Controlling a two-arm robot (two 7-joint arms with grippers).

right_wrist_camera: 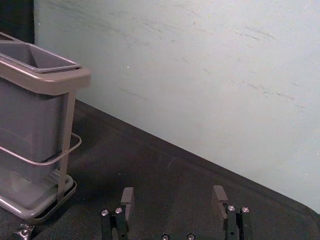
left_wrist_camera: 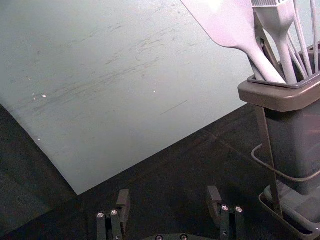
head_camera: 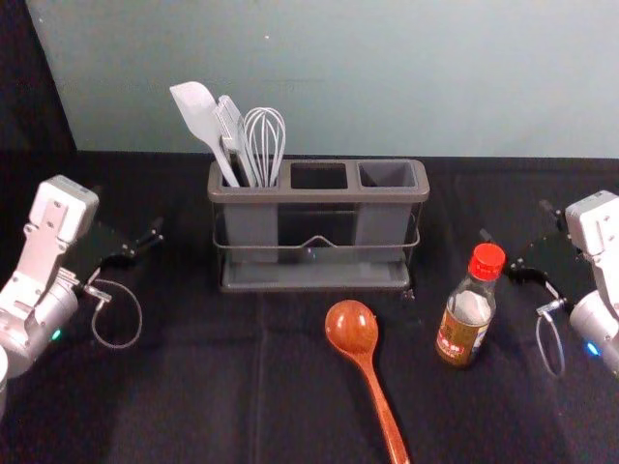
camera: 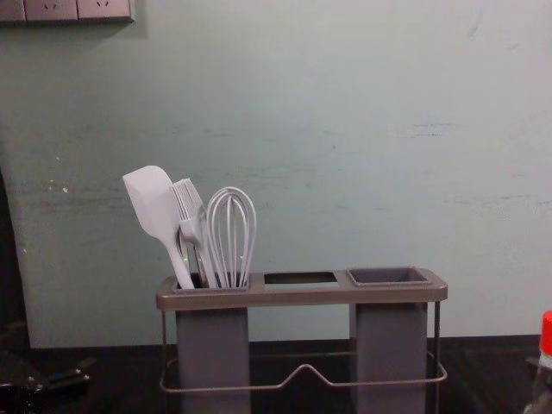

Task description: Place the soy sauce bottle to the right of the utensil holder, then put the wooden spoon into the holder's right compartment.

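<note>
In the head view my left gripper [head_camera: 145,242] is at the left, well apart from the utensil holder [head_camera: 314,275]; its fingers stand wide in the left wrist view, where the gripper [left_wrist_camera: 170,202] holds nothing. My right gripper [head_camera: 503,253] is at the right, beyond the soy sauce bottle [head_camera: 468,314]; in the right wrist view the gripper [right_wrist_camera: 173,202] is open and empty. The bottle, red-capped and upright, stands right of the holder and nearer the front. The wooden spoon [head_camera: 353,331] lies bowl-up before the holder, handle toward the front edge. The holder's right compartment [camera: 388,276] is empty.
A white spatula [head_camera: 200,118], a brush [camera: 193,222] and a whisk [head_camera: 264,140] stand in the holder's left compartment. Behind the black-covered table rises a pale wall [head_camera: 387,77]. Cable loops hang by both wrists.
</note>
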